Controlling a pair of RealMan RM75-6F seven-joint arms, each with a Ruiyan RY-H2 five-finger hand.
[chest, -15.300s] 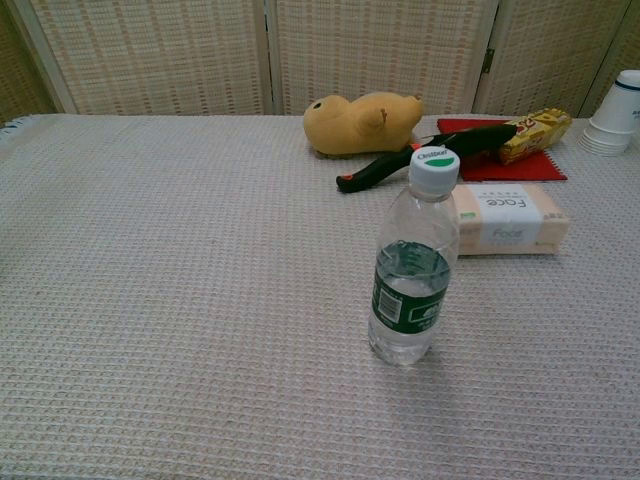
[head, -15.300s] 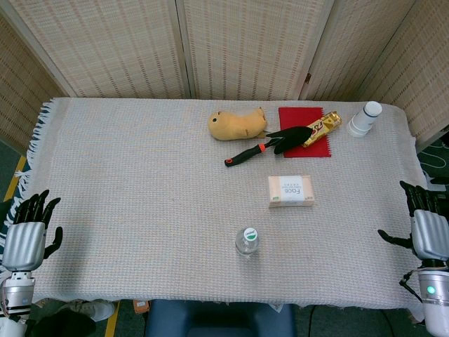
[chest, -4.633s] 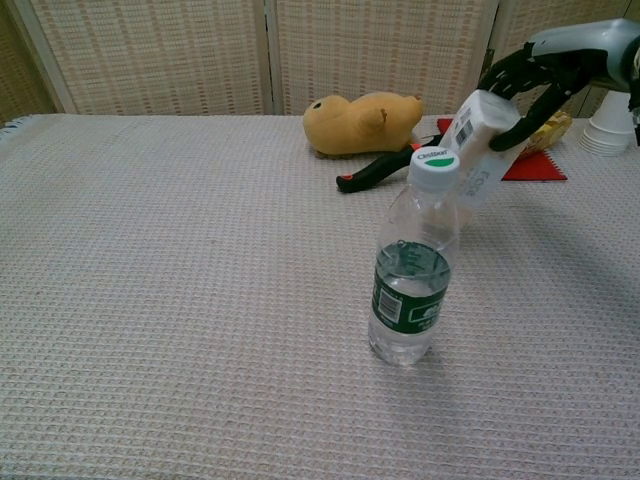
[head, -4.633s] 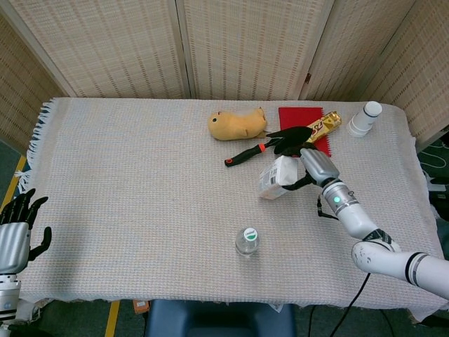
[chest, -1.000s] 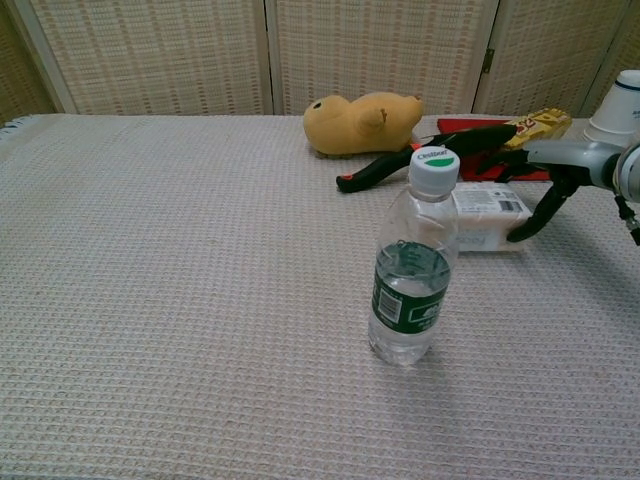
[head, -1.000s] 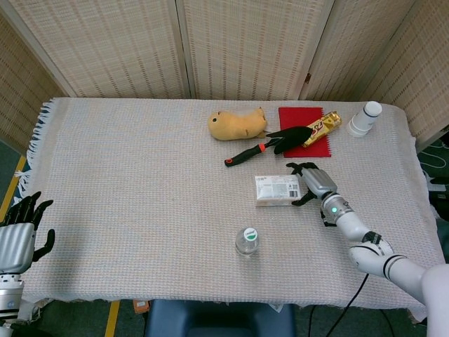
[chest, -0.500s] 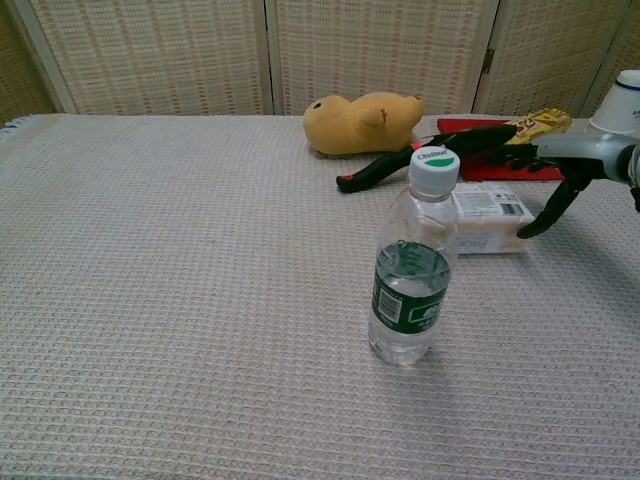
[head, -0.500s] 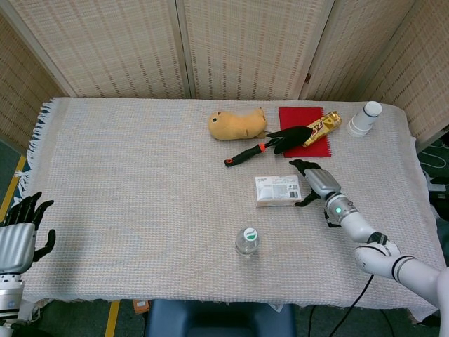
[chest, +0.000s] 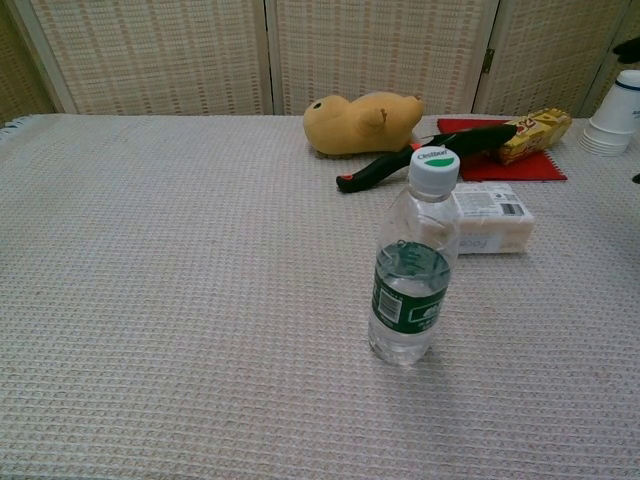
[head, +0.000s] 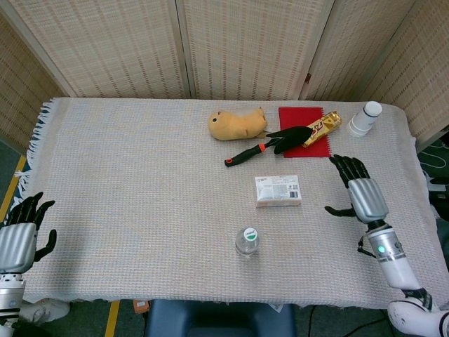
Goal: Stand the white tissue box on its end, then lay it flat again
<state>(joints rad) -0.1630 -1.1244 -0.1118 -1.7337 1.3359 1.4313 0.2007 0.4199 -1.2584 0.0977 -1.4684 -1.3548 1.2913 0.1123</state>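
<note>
The white tissue box (head: 278,190) lies flat on the woven cloth, right of centre, its barcode face up; in the chest view the tissue box (chest: 493,217) shows partly behind the water bottle. My right hand (head: 359,191) hovers to the right of the box, apart from it, fingers spread and holding nothing. My left hand (head: 19,234) hangs off the table's left front corner, fingers apart, empty. In the chest view only dark fingertips (chest: 629,48) show at the right edge.
A water bottle (head: 247,241) stands near the front edge. Behind the box lie a yellow plush toy (head: 237,124), a black trowel (head: 272,143), a red mat (head: 304,130) with a gold snack bar (head: 323,127), and stacked paper cups (head: 365,118).
My right hand has let go of the tissue box and drawn back to the right and toward the front. The box stays flat where it was. The left hand is still.
</note>
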